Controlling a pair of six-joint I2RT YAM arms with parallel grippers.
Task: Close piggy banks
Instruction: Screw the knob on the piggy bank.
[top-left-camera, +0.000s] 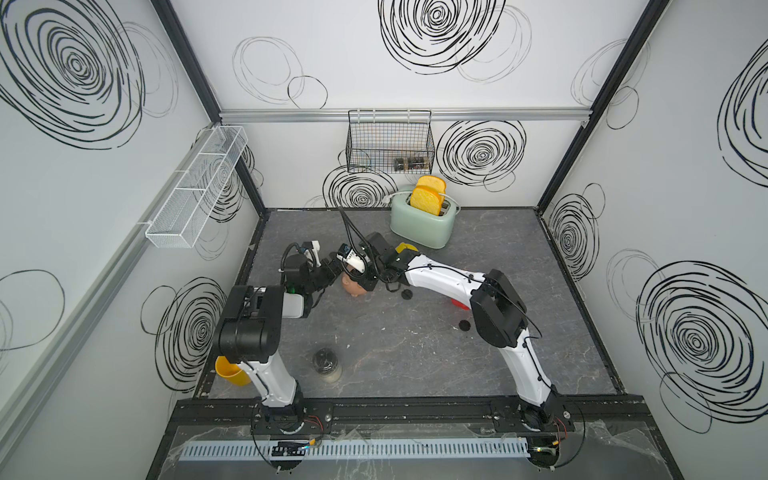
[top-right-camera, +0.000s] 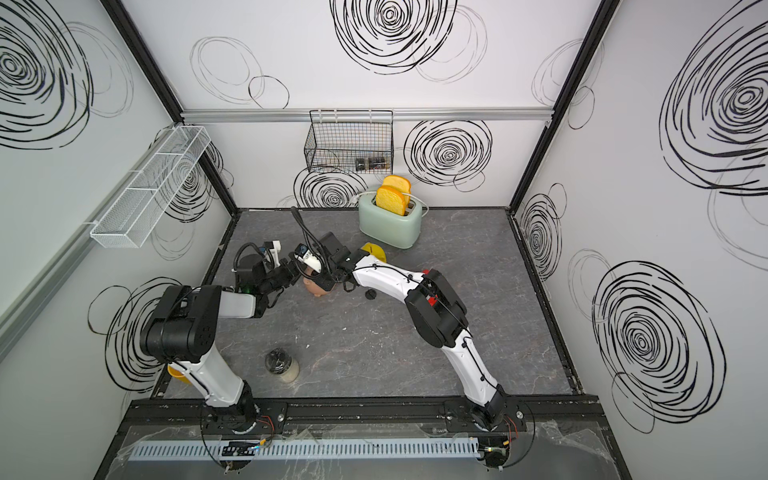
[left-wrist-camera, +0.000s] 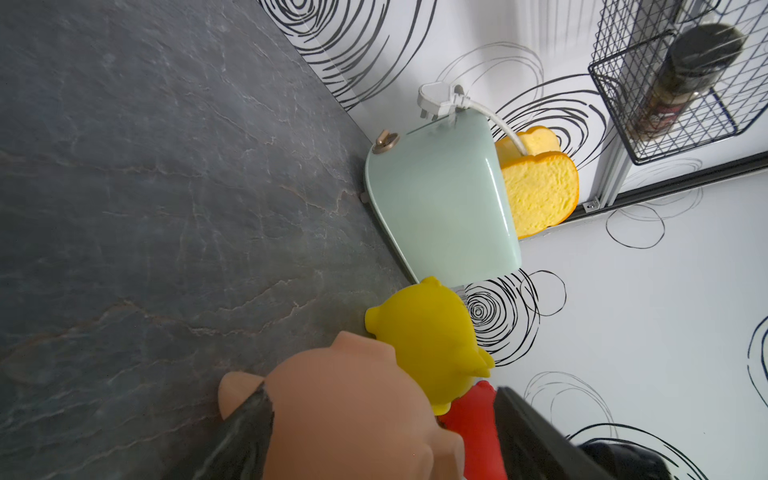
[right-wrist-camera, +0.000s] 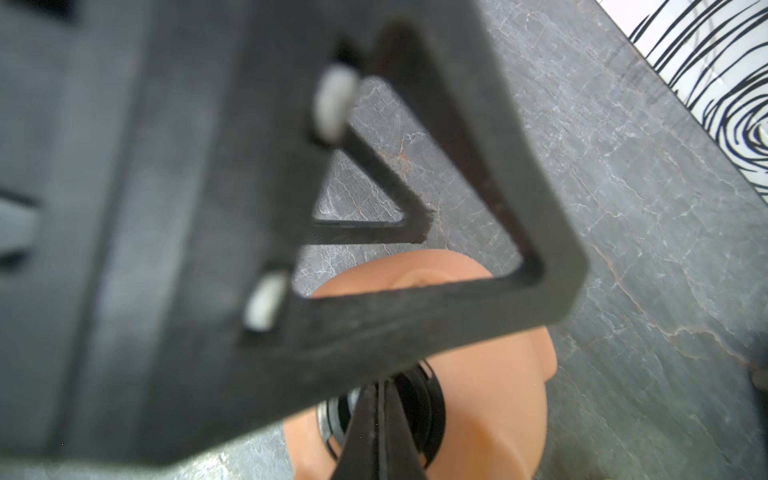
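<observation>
- Open room is left on the table (top-left-camera: 395, 357) toward the near rail, where only a jar (top-left-camera: 328, 365) and a yellow cup stand; the far side is hemmed in by the toaster (top-left-camera: 422, 226) and the back wall
- The centre is crowded by both arms, wrist to wrist, so a clash could be caused by any sideways swing
- The pale pink pig (top-left-camera: 352, 287) is found at mid-table, belly hole turned toward the right gripper (right-wrist-camera: 380, 419)
- It is straddled by the left gripper (left-wrist-camera: 386, 440), whose jaws stand released, one finger clear; unclamped, it could be rolled by a push
- The yellow pig (left-wrist-camera: 424, 340) and red pig (left-wrist-camera: 473, 419), seen beyond it, could be knocked
- The right gripper is clenched, tips at the black plug (right-wrist-camera: 430, 415) in the hole; full seating cannot be told, and the plug could be dragged out on retreat
- Two loose plugs (top-left-camera: 407, 294) are left unfitted nearby
</observation>
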